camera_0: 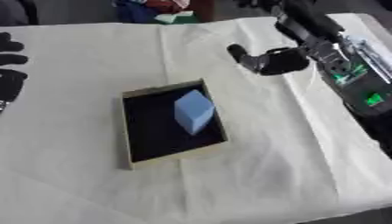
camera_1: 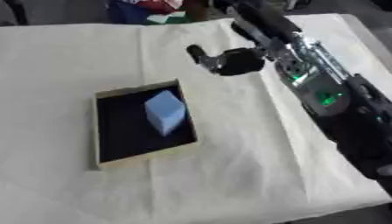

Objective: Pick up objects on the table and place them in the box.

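Observation:
A shallow box [camera_0: 161,88] with a tan rim and a dark inside lies in the middle of the table. A light blue block [camera_0: 193,112] rests inside it, towards the right wall, flat but turned cornerwise. My right hand [camera_0: 269,61] hovers over the cloth beyond the box's far right corner, apart from it. It is open and holds nothing, with one digit sticking out to the left. My left hand [camera_0: 11,65] shows at the left edge, open, fingers spread, away from the box.
A cream cloth [camera_0: 253,166] with creases covers the whole table. My right forearm [camera_1: 321,94], with green lights on it, crosses the table's right side. Coloured things [camera_0: 157,8] lie beyond the far edge.

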